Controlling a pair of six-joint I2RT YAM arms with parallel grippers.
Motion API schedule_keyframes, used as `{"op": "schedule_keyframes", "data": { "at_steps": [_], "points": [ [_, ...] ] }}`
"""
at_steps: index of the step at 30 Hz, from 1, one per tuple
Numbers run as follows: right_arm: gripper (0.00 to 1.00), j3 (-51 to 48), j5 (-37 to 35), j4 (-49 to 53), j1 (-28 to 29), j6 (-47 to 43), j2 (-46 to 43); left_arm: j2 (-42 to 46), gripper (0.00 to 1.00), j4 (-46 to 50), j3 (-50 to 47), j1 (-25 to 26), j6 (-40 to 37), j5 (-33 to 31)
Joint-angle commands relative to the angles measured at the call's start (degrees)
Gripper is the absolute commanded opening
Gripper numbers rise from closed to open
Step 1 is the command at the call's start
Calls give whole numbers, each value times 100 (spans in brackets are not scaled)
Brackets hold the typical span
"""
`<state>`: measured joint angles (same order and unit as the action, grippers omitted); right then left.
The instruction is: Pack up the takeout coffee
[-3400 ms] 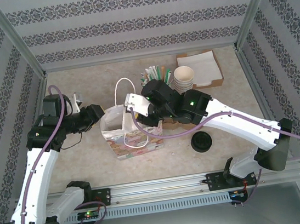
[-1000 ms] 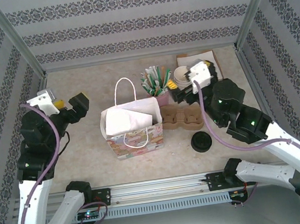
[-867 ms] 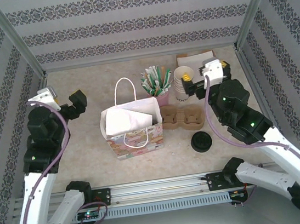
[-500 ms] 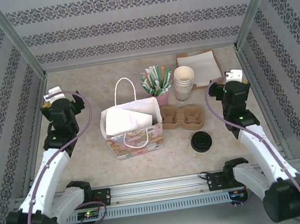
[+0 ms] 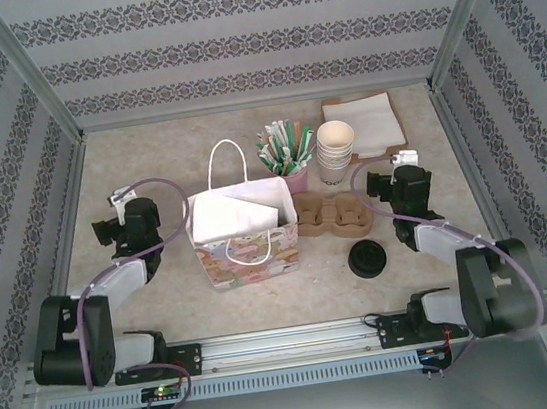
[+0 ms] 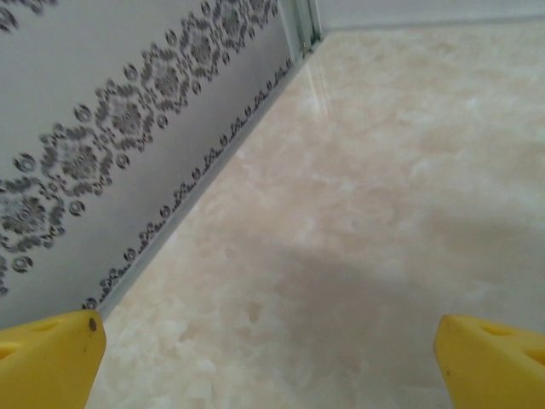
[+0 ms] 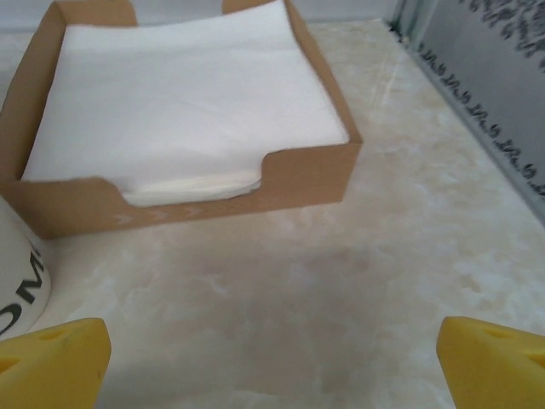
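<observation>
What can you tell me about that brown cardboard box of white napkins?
The shallow, open-topped brown cardboard tray sits flat on the pale marbled tabletop near the far right corner. Its front wall has a scooped notch, showing a stack of white paper napkins inside. Stacked cream paper cups stand beside it; contact is unclear.

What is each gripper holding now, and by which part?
Nothing: the left gripper and the right gripper are both open and empty.

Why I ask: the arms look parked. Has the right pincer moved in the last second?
Yes. The right pincer moved to the right, away from the paper cups.
</observation>
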<state>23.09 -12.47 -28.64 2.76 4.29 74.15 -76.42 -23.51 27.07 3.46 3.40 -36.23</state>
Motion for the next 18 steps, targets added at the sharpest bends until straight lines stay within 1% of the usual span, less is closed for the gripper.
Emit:
{"op": "schedule_keyframes", "data": {
  "at_steps": [1,2,3,4,5,7,8,10,12,15,17,18],
  "points": [
    [98,-56,382,-1057,14,-192,190,-549,100,-905,0,-73,-96,361],
    [98,-60,338,-1225,20,-212,300,-650,100,-915,109,-66,-151,380],
    [98,-66,239,-1373,22,-247,435,-727,100,-842,176,-80,-166,568],
    [98,-68,85,-1579,21,-218,578,-810,100,-1199,124,-83,-321,666],
    [98,-53,9,-1723,6,-140,747,-854,100,-1357,115,-83,-493,787],
    [98,-28,160,-1983,2,-194,1054,-865,100,-1236,159,-100,-444,777],
    [98,-16,287,-1965,-7,-206,1076,-823,100,-1317,107,-100,-490,902],
    [98,-64,262,-2046,-39,-161,1104,-669,100,-1532,-112,-100,-618,1309],
    [98,-249,236,-2672,-39,-149,1323,-488,100,-1754,-337,-100,-722,1711],
    [98,-161,245,-2304,-39,-165,1204,-334,100,-1945,-530,-84,-717,1865],
    [98,-200,241,-2482,-39,-173,1271,-229,100,-1947,-608,-87,-566,1927],
    [98,-175,245,-2348,-39,-168,1226,-165,100,-1956,-659,-92,-448,2056]
  ]
}}
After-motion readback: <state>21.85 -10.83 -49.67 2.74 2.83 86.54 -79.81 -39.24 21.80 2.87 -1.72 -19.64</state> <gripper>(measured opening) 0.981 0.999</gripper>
